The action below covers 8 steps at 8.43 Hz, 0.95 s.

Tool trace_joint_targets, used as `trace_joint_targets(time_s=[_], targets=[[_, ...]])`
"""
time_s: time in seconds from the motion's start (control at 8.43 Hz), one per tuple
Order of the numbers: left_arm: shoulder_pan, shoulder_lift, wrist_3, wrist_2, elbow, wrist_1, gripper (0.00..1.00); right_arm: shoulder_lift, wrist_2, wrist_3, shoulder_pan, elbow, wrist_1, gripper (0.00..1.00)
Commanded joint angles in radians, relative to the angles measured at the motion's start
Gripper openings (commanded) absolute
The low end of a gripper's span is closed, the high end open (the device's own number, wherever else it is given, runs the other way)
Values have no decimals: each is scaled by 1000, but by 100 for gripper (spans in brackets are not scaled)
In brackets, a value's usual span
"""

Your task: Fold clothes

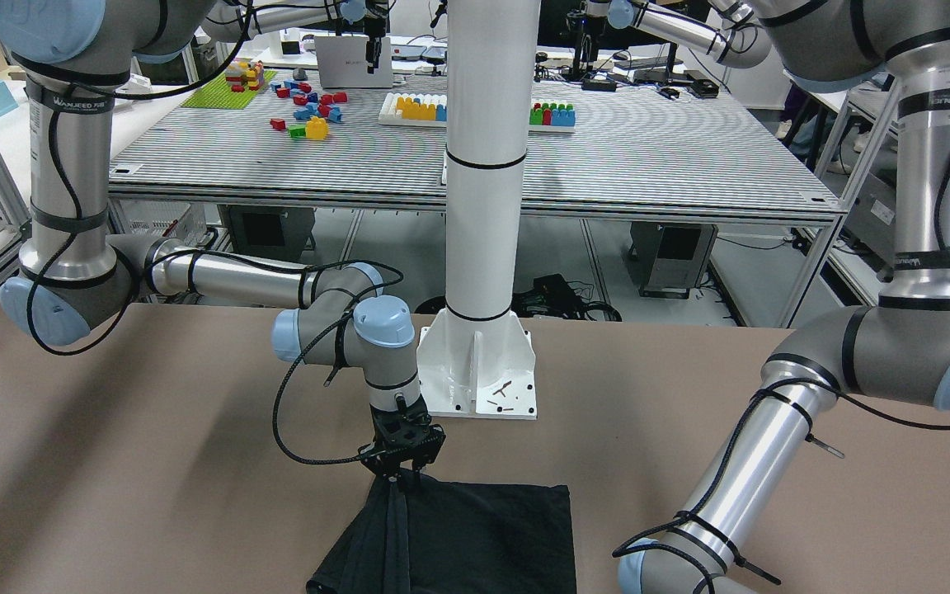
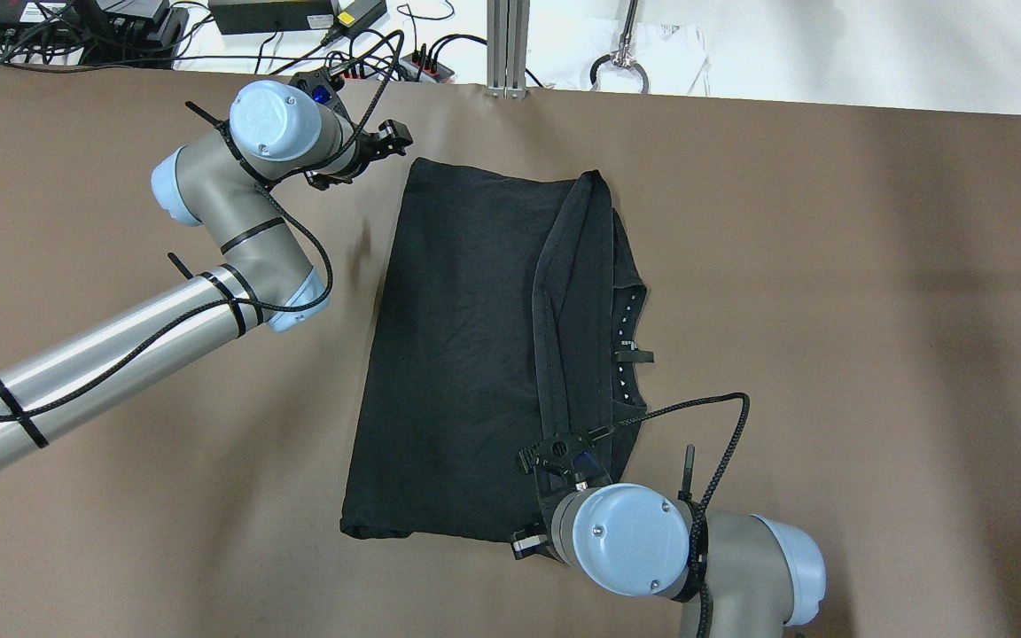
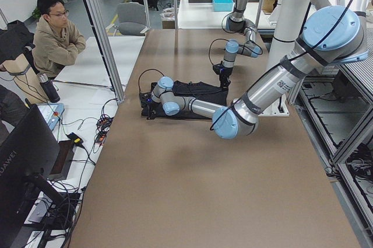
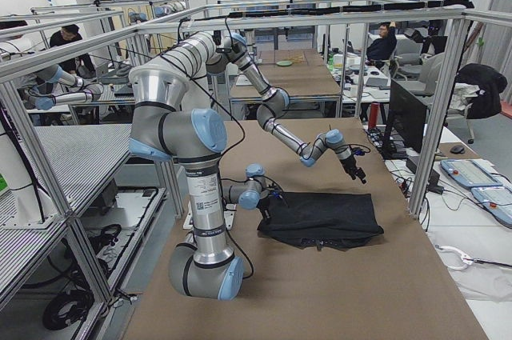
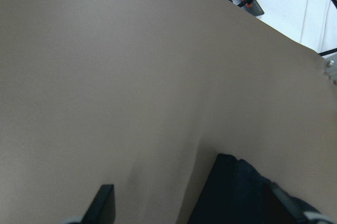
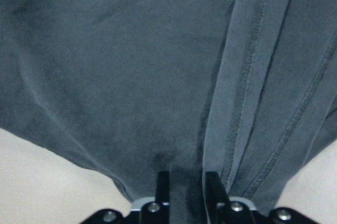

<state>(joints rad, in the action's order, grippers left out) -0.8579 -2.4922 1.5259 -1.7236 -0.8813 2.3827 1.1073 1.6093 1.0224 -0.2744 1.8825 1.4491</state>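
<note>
At the robot's own edge of the brown surface (image 2: 830, 310) stands the white pillar (image 1: 483, 206), bolted down on a flanged base with a few loose screws lying on it. Behind it is a striped bench (image 1: 648, 157) carrying coloured blocks (image 1: 310, 107).

Just in front of the pillar base, the right hand (image 1: 399, 472) points down. Its fingers (image 6: 163, 187) are partly open, closing on the near hem of the black garment (image 2: 457, 354) by a seamed band of fabric. The garment lies in the middle of the surface, mostly flat, with its right side doubled over in a ridge that runs from the right hand to the far edge.

At the garment's far left corner the left hand (image 2: 386, 142) hangs over bare surface with its fingers (image 5: 102, 203) spread wide. The dark corner shows between them; they do not touch it.

Past the far edge lie cables (image 2: 386, 53) and a black power block (image 2: 271, 13). Off the table's far edge, a monitor (image 3: 23, 166) reads "HUAWEI" and a seated person (image 3: 55, 38) has folded arms.
</note>
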Motion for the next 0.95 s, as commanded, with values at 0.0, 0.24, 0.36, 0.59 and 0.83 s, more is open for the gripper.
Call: trace_joint_targets(time_s=[0.0,0.24,0.36,0.59,0.83], targets=[[7,7,17,1,-4,1,100,-3,-6,-76,4,-16,16,35],[8,9,19,1,-4,1,100,-12,-12,-90,-2,-16,19,35],[8,10,19,1,-4,1,100,-23,-31,-90,-2,-19,42,35],[22,10,19,36,-4,0,100,-47,-38,-111,-8,-20,94,33],[23,10,28,36,-4,0,100,-47,-52,-128,-11,-28,97,33]])
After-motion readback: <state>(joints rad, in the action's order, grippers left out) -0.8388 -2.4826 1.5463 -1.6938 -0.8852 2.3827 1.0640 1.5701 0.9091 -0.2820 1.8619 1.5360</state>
